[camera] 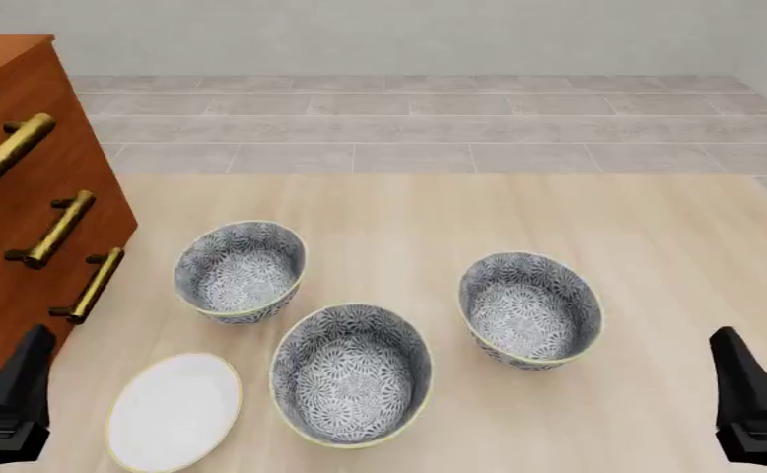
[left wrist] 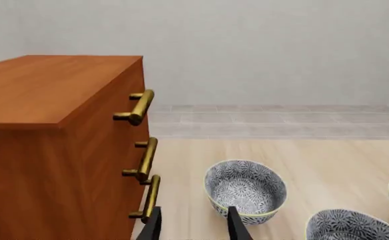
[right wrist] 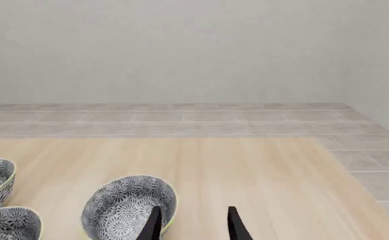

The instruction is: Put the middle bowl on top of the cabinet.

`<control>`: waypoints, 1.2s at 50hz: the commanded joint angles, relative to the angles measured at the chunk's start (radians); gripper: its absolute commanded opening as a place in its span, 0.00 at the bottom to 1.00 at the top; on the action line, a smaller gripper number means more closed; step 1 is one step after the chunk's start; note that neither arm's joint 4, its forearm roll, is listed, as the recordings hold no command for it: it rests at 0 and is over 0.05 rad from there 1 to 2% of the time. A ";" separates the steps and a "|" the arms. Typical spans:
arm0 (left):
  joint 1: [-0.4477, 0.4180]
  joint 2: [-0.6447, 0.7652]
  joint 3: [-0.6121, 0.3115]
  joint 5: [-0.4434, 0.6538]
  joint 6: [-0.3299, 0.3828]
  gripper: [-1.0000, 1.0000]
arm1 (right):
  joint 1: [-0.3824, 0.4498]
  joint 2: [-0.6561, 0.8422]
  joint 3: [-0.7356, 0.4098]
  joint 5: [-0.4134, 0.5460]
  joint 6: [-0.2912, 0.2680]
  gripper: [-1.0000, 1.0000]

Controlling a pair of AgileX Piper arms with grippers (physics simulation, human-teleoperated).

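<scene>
Three patterned bowls stand on the wooden table. The middle bowl point(camera: 351, 374) is the one nearest the front edge, between the left bowl point(camera: 241, 271) and the right bowl point(camera: 529, 308). It also shows at the edge of the left wrist view as the middle bowl point(left wrist: 351, 225) and in the right wrist view as the middle bowl point(right wrist: 11, 222). The reddish-brown cabinet point(camera: 16, 197) with brass handles stands at the far left. My left gripper point(left wrist: 194, 227) is open and empty near the cabinet's foot. My right gripper point(right wrist: 193, 225) is open and empty at the front right, short of the right bowl.
A flat white plate point(camera: 174, 409) with a yellow rim lies at the front left, between the left gripper point(camera: 22, 379) and the middle bowl. The cabinet top point(left wrist: 41, 87) is bare. Beyond the table's far edge lies a tiled floor point(camera: 410, 118).
</scene>
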 commanded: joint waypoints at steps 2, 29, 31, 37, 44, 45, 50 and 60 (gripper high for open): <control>0.006 0.015 0.004 -0.004 -0.012 1.00 | 0.007 -0.001 -0.002 0.002 -0.010 1.00; -0.092 0.226 -0.156 0.027 -0.060 1.00 | 0.009 -0.003 0.000 0.003 -0.015 1.00; -0.117 0.235 -0.208 0.068 -0.070 1.00 | 0.010 -0.003 -0.001 0.003 -0.017 1.00; -0.143 0.264 -0.305 0.140 -0.106 1.00 | 0.013 -0.003 -0.001 0.005 -0.019 1.00; -0.187 0.346 -0.409 0.209 -0.115 1.00 | 0.013 -0.003 -0.001 0.007 -0.019 1.00; -0.198 0.353 -0.423 0.219 -0.115 1.00 | 0.013 -0.002 -0.001 0.007 -0.019 1.00; -0.212 0.401 -0.481 0.249 -0.105 1.00 | 0.012 -0.003 -0.001 0.007 -0.020 1.00; -0.248 0.497 -0.579 0.300 -0.089 1.00 | 0.012 -0.003 0.000 0.007 -0.019 1.00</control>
